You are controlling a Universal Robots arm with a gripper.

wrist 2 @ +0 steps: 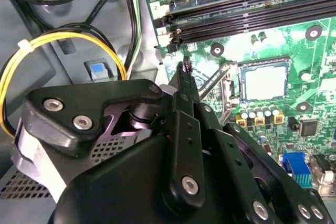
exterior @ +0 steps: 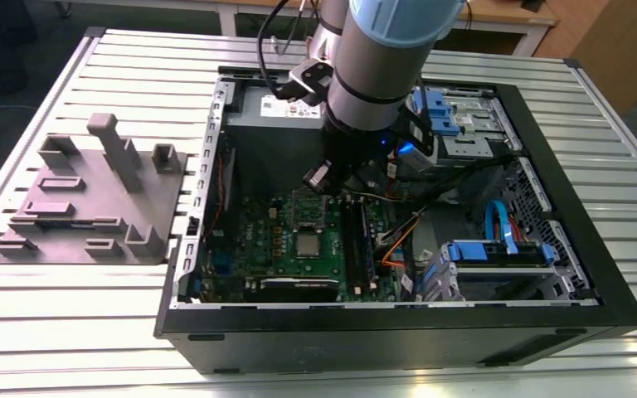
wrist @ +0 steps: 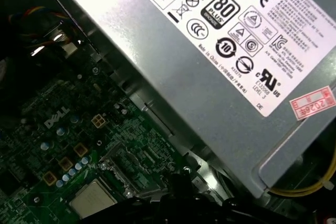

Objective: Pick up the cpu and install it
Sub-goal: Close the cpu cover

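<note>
The cpu [wrist 2: 264, 83] is a square silver chip lying flat in its socket on the green motherboard [exterior: 263, 240], with nothing holding it. It also shows in the exterior view as the cpu [exterior: 311, 245] and in the first wrist view as the cpu [wrist: 93, 199]. Beside it the hinged socket frame [wrist: 130, 172] stands folded open. My gripper [wrist 2: 183, 70] hangs over the board between the power supply and the socket, apart from the chip. Its black fingers [wrist 2: 185, 109] meet at the tip with nothing between them. The arm puts the gripper [exterior: 320, 177] above the board's far part.
A grey power-supply box [wrist: 210, 77] with a white label fills the case's far end. Memory slots [wrist 2: 247, 14] run beside the socket. Yellow and black cables [wrist 2: 63, 40] loop near the fingers. Blue drive brackets [exterior: 496, 253] sit at the exterior view's right, a grey fixture [exterior: 92, 199] at its left.
</note>
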